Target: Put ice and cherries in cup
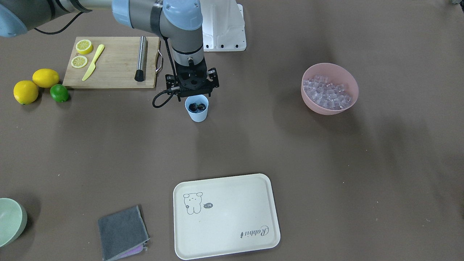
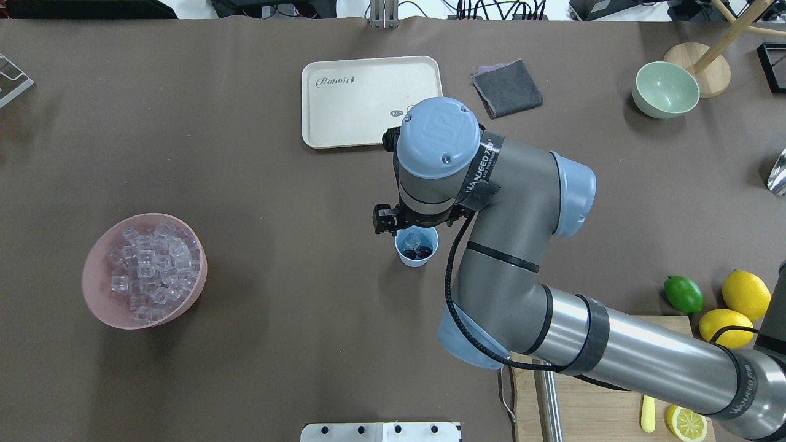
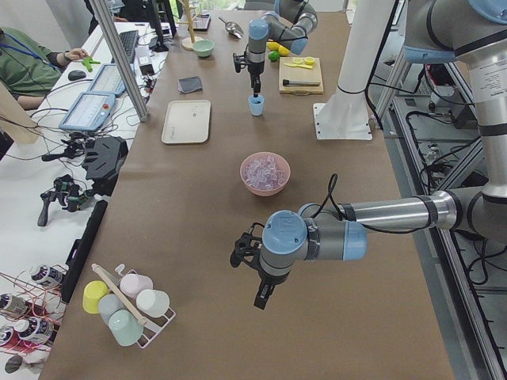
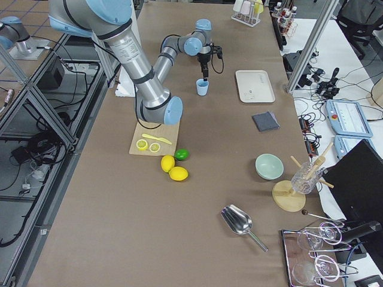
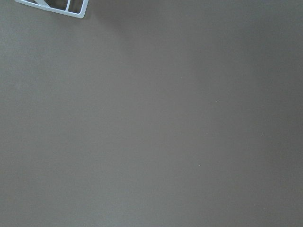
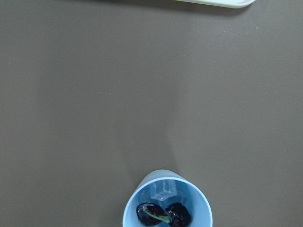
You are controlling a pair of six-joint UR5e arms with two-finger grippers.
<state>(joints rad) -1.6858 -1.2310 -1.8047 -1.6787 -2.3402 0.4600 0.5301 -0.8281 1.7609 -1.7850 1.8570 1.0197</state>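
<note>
The left fingers (image 3: pixel 261 294) show only in the side view, out past the pink bowl (image 2: pixel 101 301) at the robot's left end of the brown worktop (image 2: pixel 276 184). They point down above its surface, and I cannot tell whether they are parted or closed. In the overhead view, the pink bowl sits far to the left, heaped with ice (image 2: pixel 150 270). Toward the middle, on the far side, lies a cream tray (image 2: pixel 362 110). Nearer than the tray, at the centre, the cup (image 2: pixel 410 260) stands upright, well apart from the pink bowl. Inside it the cherries (image 6: pixel 179 213) lie side by side with a green stem between them, touching one clear cube. The right fingers (image 1: pixel 178 95) hang directly over the cup's rim, spread wide and holding nothing. Right of the tray lie a folded grey cloth (image 2: pixel 506 89) and a pale green bowl (image 2: pixel 666 89). At the near right, a lime (image 2: pixel 683 293) sits beside two lemons (image 2: pixel 746 294) and a wooden cutting board (image 2: pixel 589 414).
</note>
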